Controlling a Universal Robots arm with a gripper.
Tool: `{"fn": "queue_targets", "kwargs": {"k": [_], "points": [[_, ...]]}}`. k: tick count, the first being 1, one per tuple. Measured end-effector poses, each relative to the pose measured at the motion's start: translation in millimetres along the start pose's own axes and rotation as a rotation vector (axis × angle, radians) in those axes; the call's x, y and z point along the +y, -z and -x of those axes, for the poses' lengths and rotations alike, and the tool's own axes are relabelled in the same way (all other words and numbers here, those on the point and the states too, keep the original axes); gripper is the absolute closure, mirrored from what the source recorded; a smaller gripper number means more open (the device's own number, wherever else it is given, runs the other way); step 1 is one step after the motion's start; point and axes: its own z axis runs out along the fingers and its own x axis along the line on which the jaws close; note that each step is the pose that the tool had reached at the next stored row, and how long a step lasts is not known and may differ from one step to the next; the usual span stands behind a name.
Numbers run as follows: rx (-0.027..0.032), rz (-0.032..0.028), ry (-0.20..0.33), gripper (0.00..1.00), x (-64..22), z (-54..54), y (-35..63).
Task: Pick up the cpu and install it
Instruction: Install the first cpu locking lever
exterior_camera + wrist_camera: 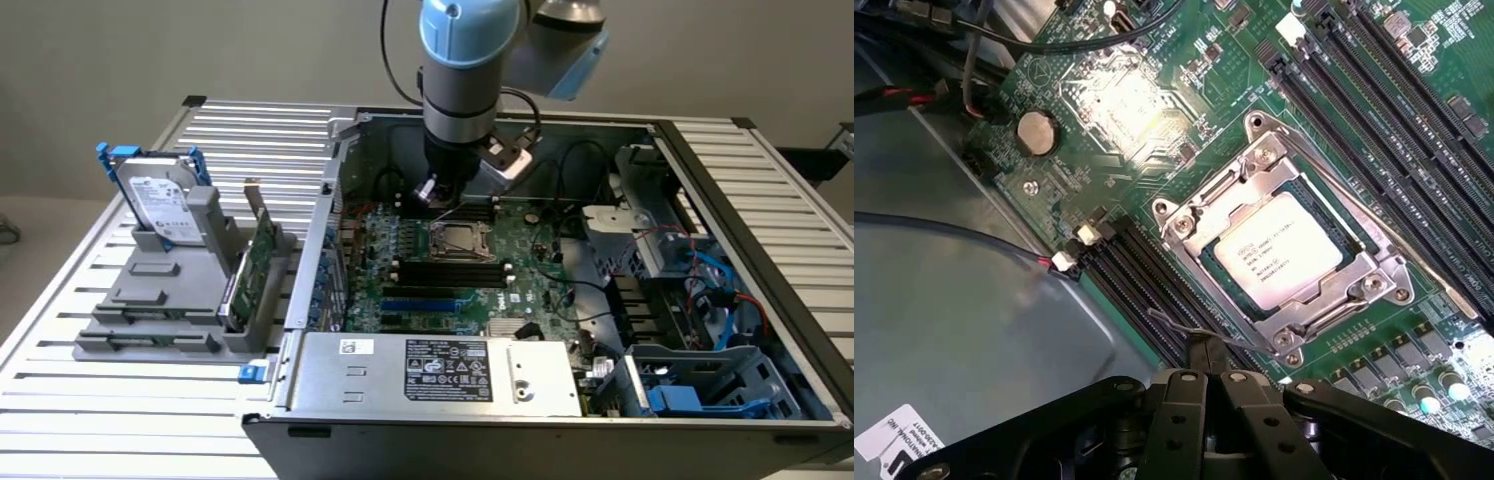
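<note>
Gripper: my gripper (1204,350) is shut tight, fingertips pressed together, and I see nothing clamped between them.
Gripper position: low over the motherboard (1154,120), just on the far side of the socket frame (1184,225) in the exterior view.
Cpu: the cpu (1279,250) lies flat inside the socket frame, silver top up, apart from my fingertips.
Wire lever: a thin wire lever (1184,325) runs right by my fingertips; I cannot tell whether they touch.
Risk, lever: I judge any sideways drift could snag or bend that wire.
Risk, chip: pressing down off-centre could tilt the cpu in its seat and damage the contacts beneath.
Risk, slots: the memory slots (1144,275) flank the socket closely, so a loose move could scrape them.
</note>
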Motion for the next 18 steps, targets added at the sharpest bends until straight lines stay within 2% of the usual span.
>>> {"fn": "queue_targets", "kwargs": {"k": [5, 12, 13, 14, 15, 18], "points": [[-0.0022, -0.0066, 0.019, 0.89, -0.2, -0.2, -0.1], [-0.0083, -0.0193, 0.063, 0.89, 0.9, -1.1, -0.2], [-0.0071, -0.0181, 0.068, 0.89, 0.8, -1.1, -0.2], [-0.0037, -0.0141, 0.071, 0.89, 0.9, -1.1, -0.2], [0.0007, -0.0087, 0.073, 0.89, 0.9, -1.1, -0.3], [0.0192, 0.0128, 0.082, 0.89, 1.0, -1.0, -0.7]]}}
